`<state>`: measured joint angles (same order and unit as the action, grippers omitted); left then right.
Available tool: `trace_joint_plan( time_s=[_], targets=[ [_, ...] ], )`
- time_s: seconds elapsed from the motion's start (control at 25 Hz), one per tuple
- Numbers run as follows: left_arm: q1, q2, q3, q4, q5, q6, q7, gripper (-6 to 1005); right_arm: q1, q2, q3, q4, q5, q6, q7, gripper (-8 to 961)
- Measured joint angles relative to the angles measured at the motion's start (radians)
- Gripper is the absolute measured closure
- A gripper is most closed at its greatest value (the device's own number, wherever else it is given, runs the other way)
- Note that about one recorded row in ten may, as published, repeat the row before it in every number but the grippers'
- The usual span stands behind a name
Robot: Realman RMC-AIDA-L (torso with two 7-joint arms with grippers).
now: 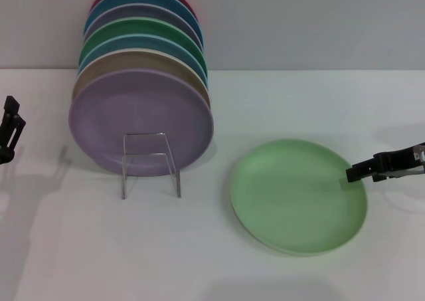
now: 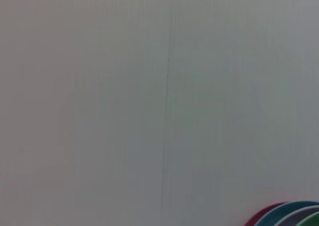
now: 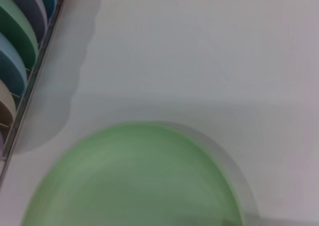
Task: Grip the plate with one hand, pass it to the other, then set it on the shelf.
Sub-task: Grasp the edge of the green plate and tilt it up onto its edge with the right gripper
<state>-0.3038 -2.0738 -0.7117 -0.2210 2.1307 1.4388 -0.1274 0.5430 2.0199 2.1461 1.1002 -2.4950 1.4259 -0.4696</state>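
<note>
A: While the plate (image 1: pixel 298 196) lies flat on the table (image 1: pixel 319 101), toward its right edge, the right gripper (image 1: pixel 350 175) reaches in from that side, fingertips at the rim. Is it holding?

B: The tips are at the rim, but whether they pinch it or merely touch cannot be told from here. The right wrist view shows the plate, the table and part of the rack with its plates, no fingers.

A: And the left gripper (image 1: pixel 9 129)?

B: Parked at the table's left edge, well apart from everything. Its fingers' state cannot be told either.

A: How should the plate handle?

B: Likely stiff and light, with a matte skin that should not slip much. Lying flat, it offers only the slightly raised rim; a pinch there, one finger above and one beneath, seems the sensible hold.

A: Its destination?

B: The rack (image 1: pixel 151 163), toward the back left, already propping a purple plate (image 1: pixel 141 120) and a stack behind it.
</note>
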Motion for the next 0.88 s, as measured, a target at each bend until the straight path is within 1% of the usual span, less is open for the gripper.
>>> trace_joint_plan(
  time_s=[0.56, 0.88],
  targets=[
    [-0.003, 0.001, 0.0, 0.0, 0.0, 0.0, 0.0, 164, 0.035, 0.0, -0.006, -0.108, -0.011, -0.062, 0.0, 395],
    [-0.002, 0.003, 0.0, 0.0, 0.0, 0.003, 0.0, 165, 0.049, 0.0, -0.023, -0.144, -0.013, -0.077, 0.0, 407]
  ],
)
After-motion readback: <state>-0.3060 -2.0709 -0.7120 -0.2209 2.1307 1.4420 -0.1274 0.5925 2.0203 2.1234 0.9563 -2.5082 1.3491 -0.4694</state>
